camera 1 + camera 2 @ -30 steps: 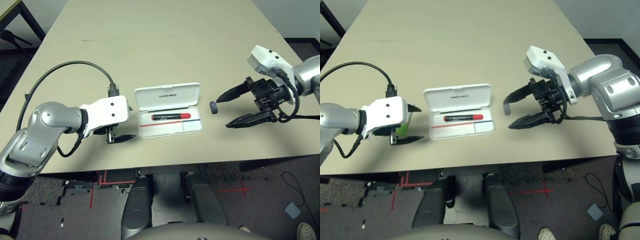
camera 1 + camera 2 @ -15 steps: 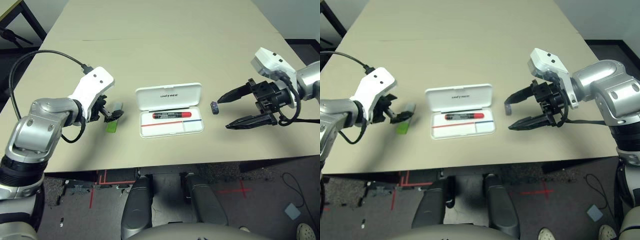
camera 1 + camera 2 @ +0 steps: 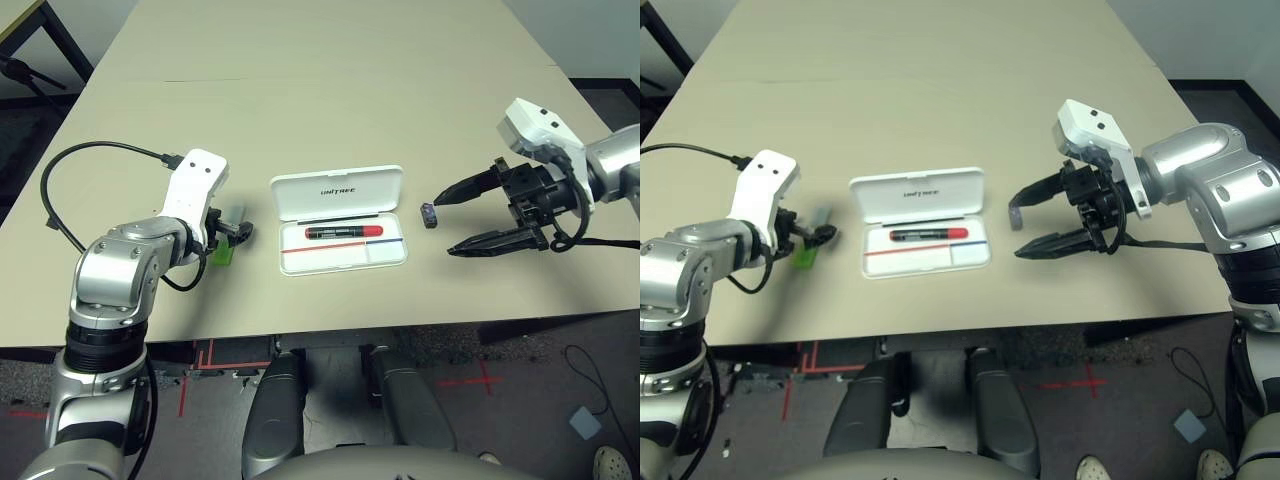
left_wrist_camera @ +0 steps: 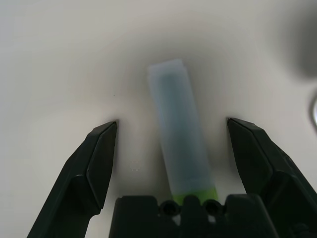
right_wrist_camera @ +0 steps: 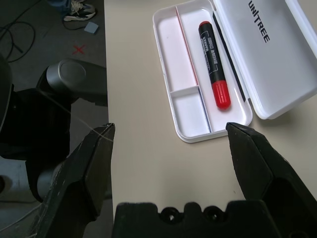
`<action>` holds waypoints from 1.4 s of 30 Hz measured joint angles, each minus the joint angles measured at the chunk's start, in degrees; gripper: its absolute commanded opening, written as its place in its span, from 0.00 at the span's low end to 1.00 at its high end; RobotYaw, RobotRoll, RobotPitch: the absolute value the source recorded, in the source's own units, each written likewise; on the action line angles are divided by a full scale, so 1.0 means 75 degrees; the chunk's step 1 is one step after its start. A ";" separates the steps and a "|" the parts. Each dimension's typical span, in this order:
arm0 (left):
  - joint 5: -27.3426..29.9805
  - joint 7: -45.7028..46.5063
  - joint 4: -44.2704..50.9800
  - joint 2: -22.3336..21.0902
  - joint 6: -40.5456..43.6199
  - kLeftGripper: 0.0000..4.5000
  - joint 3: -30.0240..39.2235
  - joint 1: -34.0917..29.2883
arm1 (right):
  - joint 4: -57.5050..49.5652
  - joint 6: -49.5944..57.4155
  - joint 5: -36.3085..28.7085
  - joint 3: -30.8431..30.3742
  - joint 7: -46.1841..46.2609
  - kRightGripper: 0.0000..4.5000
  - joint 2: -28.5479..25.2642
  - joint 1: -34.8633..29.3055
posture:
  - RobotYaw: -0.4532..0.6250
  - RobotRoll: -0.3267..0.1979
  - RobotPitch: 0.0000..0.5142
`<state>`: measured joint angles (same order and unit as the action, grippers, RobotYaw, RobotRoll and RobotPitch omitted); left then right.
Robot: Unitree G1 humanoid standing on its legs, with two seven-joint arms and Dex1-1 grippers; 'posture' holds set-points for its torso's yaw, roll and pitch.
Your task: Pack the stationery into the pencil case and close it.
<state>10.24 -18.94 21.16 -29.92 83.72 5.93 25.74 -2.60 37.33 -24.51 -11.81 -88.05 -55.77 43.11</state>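
Observation:
The white pencil case (image 3: pixel 338 192) lies open in the middle of the table. The black marker with a red cap (image 3: pixel 343 231) rests in its tray. The green and translucent bar (image 4: pixel 181 144) lies flat on the table left of the case. My left gripper (image 3: pixel 232 231) hangs open just over the bar, one finger on each side and neither touching it. A tiny dark purplish block (image 3: pixel 428 214) sits right of the case. My right gripper (image 3: pixel 445 226) is open and empty beside the block, its far fingertip close to it.
A black cable (image 3: pixel 90 155) loops from my left wrist over the table's left part. The table's front edge (image 3: pixel 330 335) runs close below the case and both grippers. The far half of the table is bare beige surface.
My left arm has re-posed: the gripper moved forward and down over the bar, elbow now tucked low. The bar, the case and the right gripper have stayed put.

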 measured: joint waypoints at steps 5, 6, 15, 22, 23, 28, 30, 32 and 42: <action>0.0010 0.0266 0.0148 0.0321 0.0389 1.00 0.0311 -0.0055 | -0.0005 -0.0047 0.0015 0.0000 0.0023 0.99 0.0029 -0.0065 | 0.46 0.62 0.42; 0.0019 0.0277 0.0184 0.0328 0.0417 1.00 0.0333 -0.0082 | -0.0018 -0.0047 0.0016 0.0000 0.0048 0.99 0.0035 -0.0097 | 0.46 0.62 0.42; 0.0274 0.0250 0.0211 0.0298 0.0455 0.39 0.0295 -0.0102 | -0.0044 -0.0052 0.0026 0.0000 0.0175 1.00 0.0067 -0.0137 | 0.46 0.62 0.43; 0.0561 -0.0074 0.0224 -0.0601 0.0432 0.24 -0.0091 -0.0102 | -0.0042 -0.0106 0.0066 -0.0001 0.0248 1.00 0.0149 -0.0136 | 0.46 0.62 0.42; 0.0627 -0.0206 0.0285 -0.0926 0.0353 0.24 -0.0225 -0.0175 | -0.0040 -0.0134 0.0088 -0.0001 0.0261 1.00 0.0183 -0.0134 | 0.46 0.62 0.42; 0.1030 -0.1229 0.0589 -0.2437 -0.0403 0.24 -0.0720 -0.0620 | -0.0031 -0.0191 0.0126 -0.0005 0.0281 1.00 0.0245 -0.0129 | 0.46 0.62 0.41; 0.1202 -0.1925 0.0771 -0.3168 -0.1083 0.24 -0.0847 -0.0839 | -0.0025 -0.0202 0.0142 -0.0006 0.0260 1.00 0.0242 -0.0129 | 0.46 0.62 0.40; 0.1438 -0.2541 0.0972 -0.3680 -0.1574 0.24 -0.0853 -0.0913 | -0.0020 -0.0207 0.0145 -0.0007 0.0231 1.00 0.0243 -0.0130 | 0.47 0.62 0.40; 0.2391 -0.4242 0.1860 -0.4130 -0.2796 0.24 -0.1135 -0.0413 | 0.0166 -0.0269 0.0298 -0.0089 0.0194 1.00 0.0291 -0.0078 | 0.46 0.62 0.40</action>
<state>28.17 -50.75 35.12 -60.90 62.75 -2.58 22.64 -1.35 35.31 -22.28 -12.48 -86.60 -53.59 42.52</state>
